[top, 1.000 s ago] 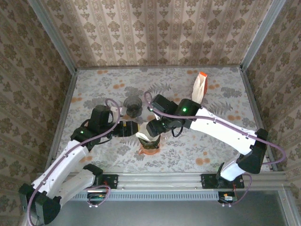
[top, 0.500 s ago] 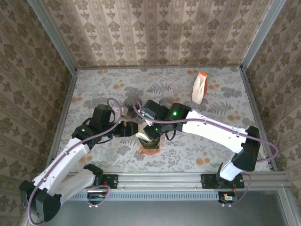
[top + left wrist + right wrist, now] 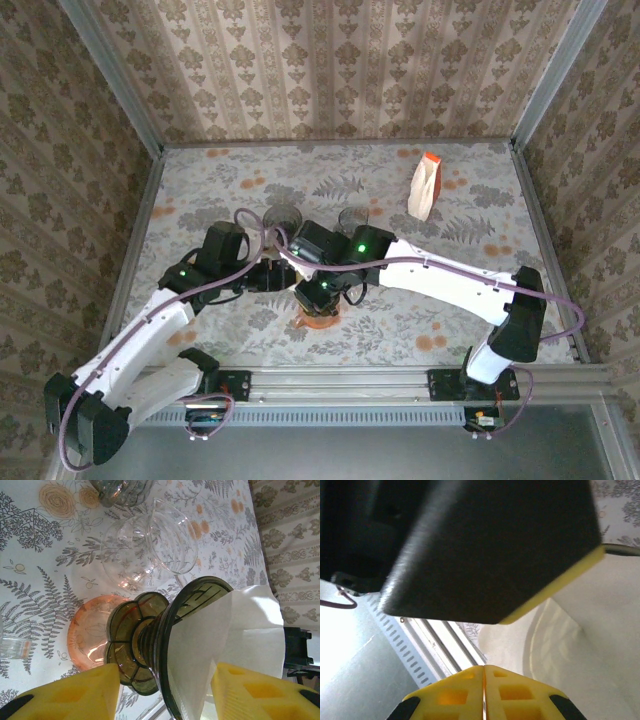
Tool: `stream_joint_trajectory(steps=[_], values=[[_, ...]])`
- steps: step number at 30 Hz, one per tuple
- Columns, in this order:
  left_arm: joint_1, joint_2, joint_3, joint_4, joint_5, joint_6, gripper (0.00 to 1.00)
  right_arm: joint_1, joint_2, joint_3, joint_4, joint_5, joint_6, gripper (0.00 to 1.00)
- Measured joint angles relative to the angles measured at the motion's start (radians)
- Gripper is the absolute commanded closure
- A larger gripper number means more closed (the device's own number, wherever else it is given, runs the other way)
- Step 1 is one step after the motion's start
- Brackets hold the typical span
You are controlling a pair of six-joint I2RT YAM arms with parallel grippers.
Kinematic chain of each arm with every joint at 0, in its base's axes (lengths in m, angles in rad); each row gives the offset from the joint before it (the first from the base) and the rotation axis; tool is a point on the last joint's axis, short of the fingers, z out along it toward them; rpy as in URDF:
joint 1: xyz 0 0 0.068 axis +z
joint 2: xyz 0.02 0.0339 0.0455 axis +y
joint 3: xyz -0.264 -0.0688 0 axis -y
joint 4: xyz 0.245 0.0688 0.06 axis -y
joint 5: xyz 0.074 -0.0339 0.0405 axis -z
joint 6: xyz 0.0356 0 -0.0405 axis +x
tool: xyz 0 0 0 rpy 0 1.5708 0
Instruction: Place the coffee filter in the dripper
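The dark green glass dripper stands on an orange saucer, lying sideways in the left wrist view. The white coffee filter sits in its cone, its edge sticking out past the rim. My left gripper is open; its yellow fingers flank the dripper and filter with a gap on each side. From above, my right gripper hangs over the dripper and hides most of it. In its own view the right gripper is shut, pads pressed together, with the filter just beyond them.
A clear glass carafe stands right behind the dripper, with a dark glass further back. A white pack with an orange top stands at the back right. The metal rail of the table's near edge is close below.
My right gripper has shut and shifted left over the dripper. My left jaws have narrowed around the dripper, and the left arm has crept slightly right.
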Motion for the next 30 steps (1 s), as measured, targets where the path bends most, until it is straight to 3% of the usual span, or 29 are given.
stream_joint_trajectory(steps=[5, 13, 18, 21, 30], values=[[-0.004, 0.001, 0.0, 0.0, 0.0, 0.0, 0.51, 0.0, 0.0, -0.005, 0.004, -0.011, 0.001, 0.87], [-0.005, 0.001, 0.0, -0.002, 0.0, 0.0, 0.54, -0.018, -0.022, -0.007, 0.019, 0.026, 0.002, 0.67], [-0.005, 0.001, 0.0, -0.001, 0.0, 0.0, 0.54, -0.117, -0.107, -0.025, 0.026, 0.066, 0.019, 0.58], [-0.005, 0.001, 0.0, -0.001, 0.0, 0.0, 0.54, -0.159, -0.118, -0.027, 0.025, 0.092, 0.024, 0.57], [-0.005, 0.001, 0.0, -0.001, 0.0, 0.0, 0.54, -0.161, -0.031, -0.027, 0.011, 0.138, 0.012, 0.64]])
